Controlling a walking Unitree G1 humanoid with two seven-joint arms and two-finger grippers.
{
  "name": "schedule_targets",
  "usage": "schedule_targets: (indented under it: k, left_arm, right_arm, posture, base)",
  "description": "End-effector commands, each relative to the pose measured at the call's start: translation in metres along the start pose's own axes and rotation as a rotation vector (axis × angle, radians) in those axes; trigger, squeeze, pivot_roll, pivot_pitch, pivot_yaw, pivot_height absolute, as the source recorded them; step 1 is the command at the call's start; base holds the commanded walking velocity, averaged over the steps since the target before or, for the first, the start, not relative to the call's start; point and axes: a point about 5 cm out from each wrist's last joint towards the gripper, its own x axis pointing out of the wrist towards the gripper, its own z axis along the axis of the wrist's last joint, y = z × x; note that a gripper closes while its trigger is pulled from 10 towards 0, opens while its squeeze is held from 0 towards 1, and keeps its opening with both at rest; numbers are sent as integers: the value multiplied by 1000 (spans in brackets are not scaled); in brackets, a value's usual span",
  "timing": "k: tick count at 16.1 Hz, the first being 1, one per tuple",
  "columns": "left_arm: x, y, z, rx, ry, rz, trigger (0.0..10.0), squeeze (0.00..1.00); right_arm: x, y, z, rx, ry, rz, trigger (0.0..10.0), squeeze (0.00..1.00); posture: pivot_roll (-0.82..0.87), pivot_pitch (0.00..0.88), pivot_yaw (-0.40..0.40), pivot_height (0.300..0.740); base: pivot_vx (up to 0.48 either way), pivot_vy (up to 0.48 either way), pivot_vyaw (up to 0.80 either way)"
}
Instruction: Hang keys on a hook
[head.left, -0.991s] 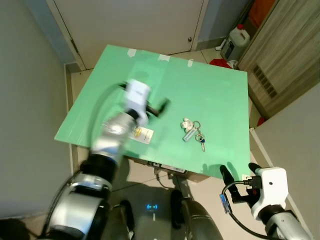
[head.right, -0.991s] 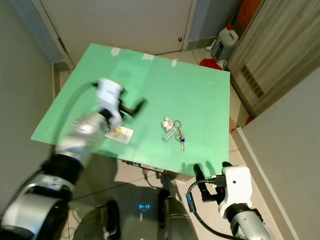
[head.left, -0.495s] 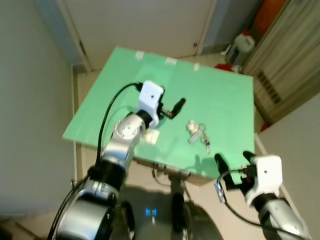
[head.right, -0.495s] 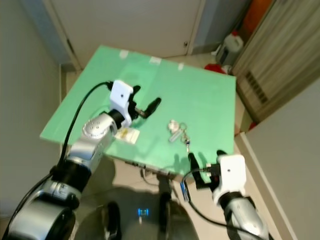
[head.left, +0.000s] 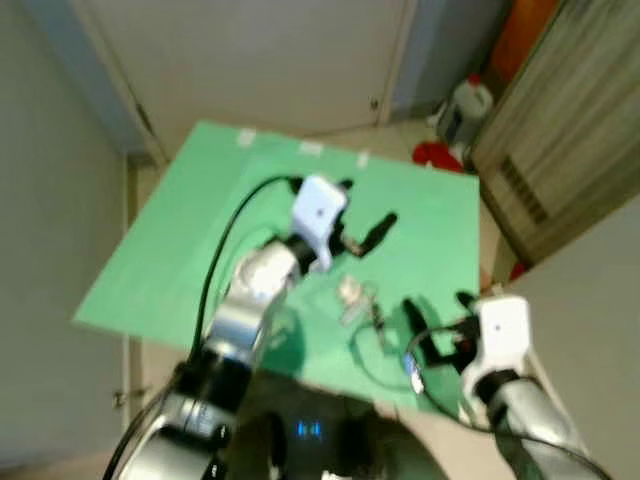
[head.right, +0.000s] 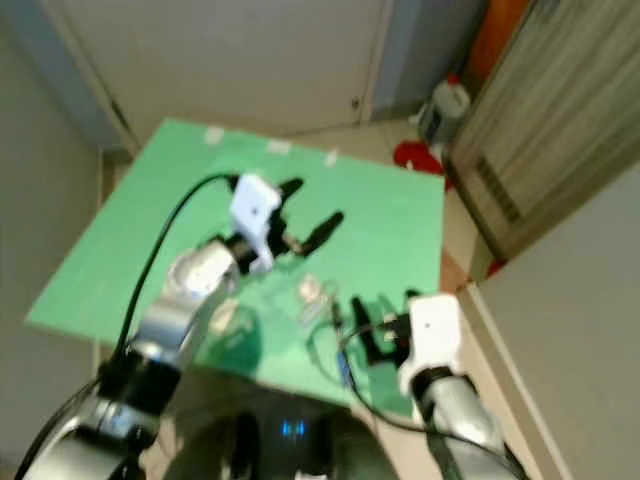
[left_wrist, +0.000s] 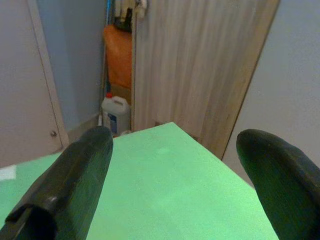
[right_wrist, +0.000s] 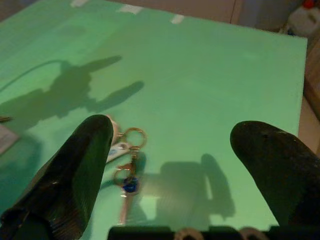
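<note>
Keys (right_wrist: 125, 165): a small bunch lying flat on the green desk (head.left: 180, 240), near the desk's front edge and towards its right half. Rings, a pale fob and 1 key with a blue head can be made out in the right wrist view.

Handling: judged light, hard and loose. The parts are likely to splay and swing once lifted, and thin metal flat on a smooth top leaves little to get under. The fob or a ring standing proud looks the better hold; a ring must stay free to go over a hook.

Right gripper (right_wrist: 172, 145): low over the front edge of the desk, just on the robot's side of the keys and pointed at them. Its 2 fingers (right_wrist: 75, 170) are spread wide with nothing between them; the keys lie ahead of the gap, nearer the one finger.

Left gripper (head.left: 362, 212): above the desk, just beyond the keys towards the far edge, fingers (left_wrist: 75, 185) wide apart and holding nothing.

Paper tag (right_wrist: 5, 137): a small pale slip on the desk, well to the left of the keys.

Beyond the desk: a white door (head.left: 270, 60), a white jug (head.left: 468, 108) on the floor, and a wood-slat panel (head.left: 560, 130) past the desk's right edge.

Hook: cannot be made out here.

Stage: judged as the approach to the pick; keys not yet touched.
</note>
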Motion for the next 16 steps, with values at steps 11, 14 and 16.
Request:
schedule_targets:
  k: [11, 14, 16]
  left_arm:
    - [-28, 20, -6, -17, 102, 246, 10000, 0]
    - [-43, 47, -21, 25, 161, 367, 10000, 0]
    - [-47, 67, -22, 47, 183, 429, 10000, 0]
  right_arm:
    - [7, -3, -9, -43, 41, 28, 10000, 0]
    - [6, -4, -9, -49, 44, 36, 10000, 0]
    - [1, -6, -10, -57, 56, 41, 10000, 0]
  posture:
    - [-201, 228, -32, 691]
    - [-195, 229, -44, 691]
    - [-210, 247, -64, 691]
  base:
    - [0, 0, 0]
    - [0, 0, 0]
    - [0, 0, 0]
